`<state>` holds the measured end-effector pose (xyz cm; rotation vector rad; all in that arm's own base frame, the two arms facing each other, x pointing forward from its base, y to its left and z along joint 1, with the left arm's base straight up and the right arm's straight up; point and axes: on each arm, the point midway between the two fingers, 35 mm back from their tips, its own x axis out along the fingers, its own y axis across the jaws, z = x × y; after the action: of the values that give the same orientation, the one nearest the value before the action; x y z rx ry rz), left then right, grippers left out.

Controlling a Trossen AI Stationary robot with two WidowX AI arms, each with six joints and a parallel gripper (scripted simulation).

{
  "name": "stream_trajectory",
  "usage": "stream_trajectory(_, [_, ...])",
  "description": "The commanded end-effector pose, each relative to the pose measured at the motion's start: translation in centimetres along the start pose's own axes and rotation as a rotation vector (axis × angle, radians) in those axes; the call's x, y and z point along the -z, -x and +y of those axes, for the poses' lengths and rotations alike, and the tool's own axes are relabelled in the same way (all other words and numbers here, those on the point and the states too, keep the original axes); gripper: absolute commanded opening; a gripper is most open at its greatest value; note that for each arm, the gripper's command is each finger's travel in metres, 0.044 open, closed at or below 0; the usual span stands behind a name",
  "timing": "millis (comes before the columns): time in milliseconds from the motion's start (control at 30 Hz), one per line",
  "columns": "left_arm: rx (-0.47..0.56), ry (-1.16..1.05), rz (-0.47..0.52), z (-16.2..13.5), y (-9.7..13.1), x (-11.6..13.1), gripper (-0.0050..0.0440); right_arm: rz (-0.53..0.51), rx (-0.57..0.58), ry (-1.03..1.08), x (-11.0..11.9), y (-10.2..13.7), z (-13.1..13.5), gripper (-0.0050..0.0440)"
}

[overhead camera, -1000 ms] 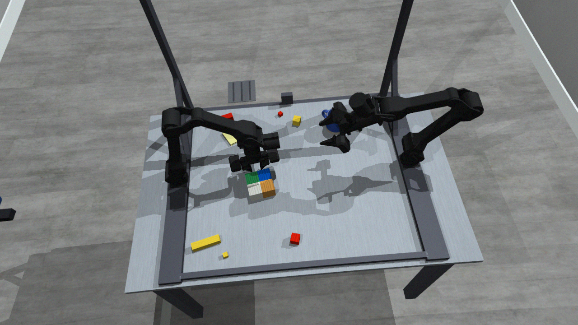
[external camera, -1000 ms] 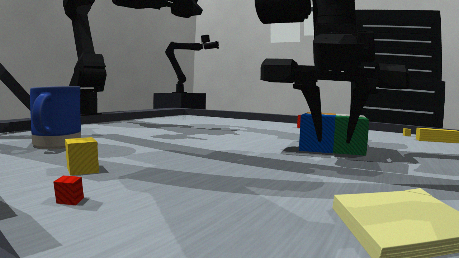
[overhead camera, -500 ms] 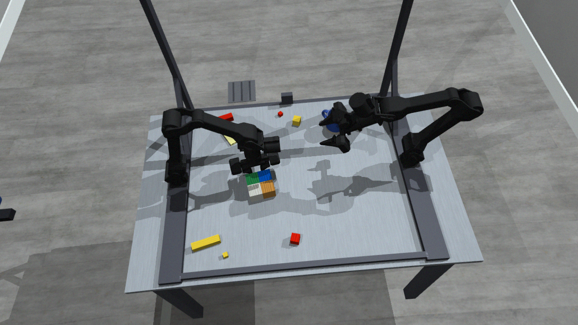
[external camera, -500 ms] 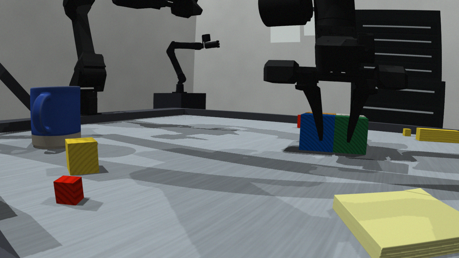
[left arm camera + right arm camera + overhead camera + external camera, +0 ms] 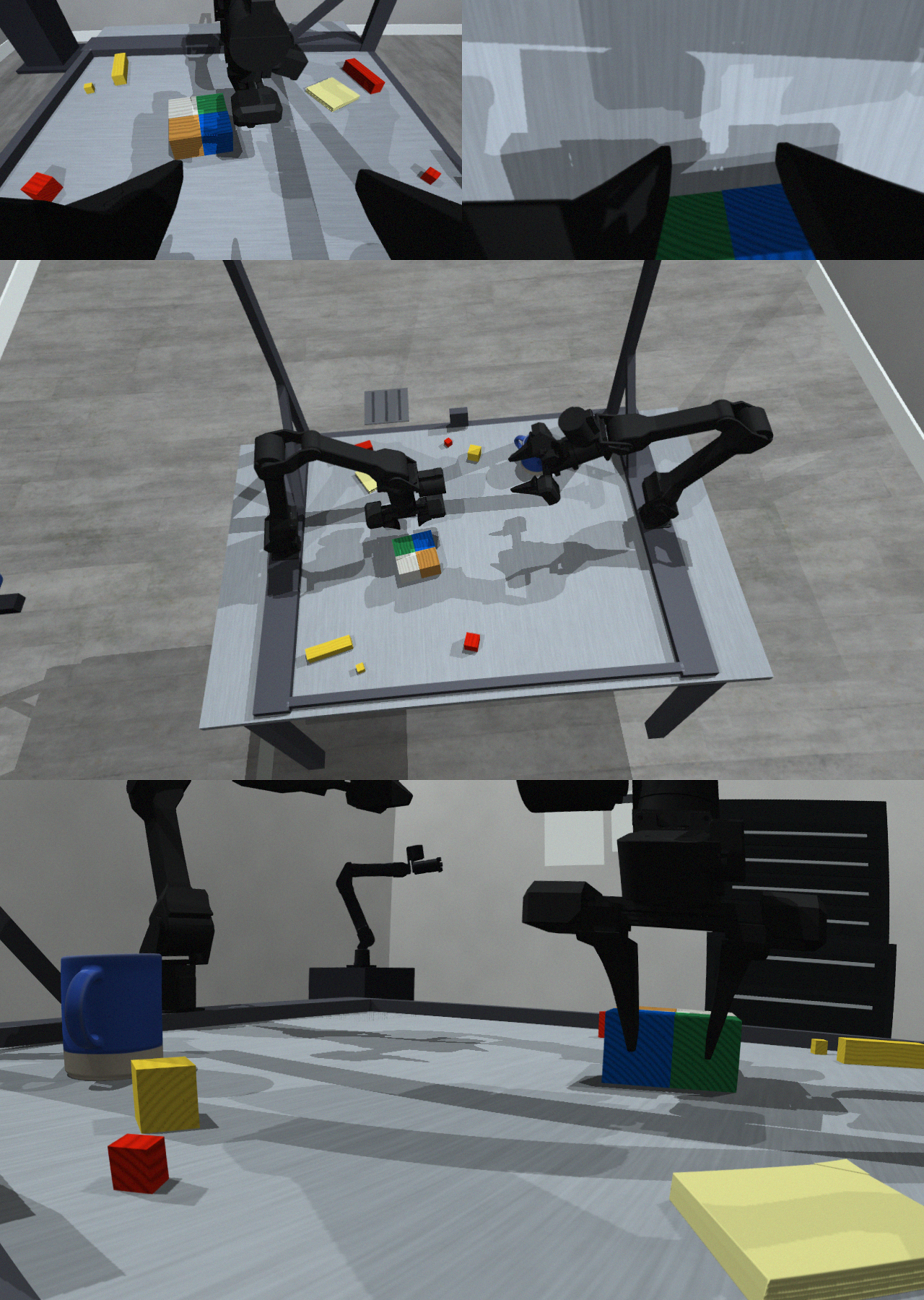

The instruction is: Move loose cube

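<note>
Green (image 5: pixel 403 544) (image 5: pixel 688 1072) (image 5: pixel 212 102) (image 5: pixel 696 224), blue (image 5: pixel 423 539) (image 5: pixel 653 1038) (image 5: pixel 216 123) (image 5: pixel 761 217), white (image 5: pixel 407 563) (image 5: pixel 180 107) and orange (image 5: pixel 429 562) (image 5: pixel 185 127) cubes stand in a two-by-two square. I see no clear gap at the seams. My right gripper (image 5: pixel 407 524) (image 5: pixel 670 1054) (image 5: pixel 722 154) points down, part open and empty, its two fingertips in front of the outer blue and green faces. Contact is not clear. My left gripper (image 5: pixel 512 473) (image 5: pixel 269 174) is wide open and empty, raised away from the cubes.
A blue mug (image 5: pixel 532 464) (image 5: pixel 112 1002) stands below my left gripper. A yellow cube (image 5: pixel 474 452) (image 5: pixel 166 1096), a small red cube (image 5: pixel 447 442) (image 5: pixel 137 1164) and a sticky-note pad (image 5: pixel 794 1219) (image 5: pixel 332 93) lie at the back. A red cube (image 5: pixel 472 641) and yellow bar (image 5: pixel 328 648) lie in front.
</note>
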<state>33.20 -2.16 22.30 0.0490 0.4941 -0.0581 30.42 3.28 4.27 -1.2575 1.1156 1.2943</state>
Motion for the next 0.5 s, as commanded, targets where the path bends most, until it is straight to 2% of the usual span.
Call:
stream_trajectory(0, [-0.047, 0.029, -0.08, 1.1, 0.8, -2.9, 0.04, -0.058, 0.114, -0.133, 0.1, 3.3, -1.5, 0.024])
stream_trajectory(33, [-0.047, 0.029, -0.08, 1.1, 0.8, -2.9, 0.04, -0.058, 0.114, -0.133, 0.1, 3.3, -1.5, 0.024])
stream_trajectory(100, [-0.08, 0.046, -0.101, 1.7, 1.0, -3.7, 0.04, -0.108, 0.147, -0.272, 0.8, 4.9, -1.7, 0.024])
stream_trajectory(467, [-0.188, 0.1, -0.16, 4.1, 2.0, -6.2, 0.04, -0.236, 0.223, -0.883, 8.7, 9.7, 0.1, 0.024])
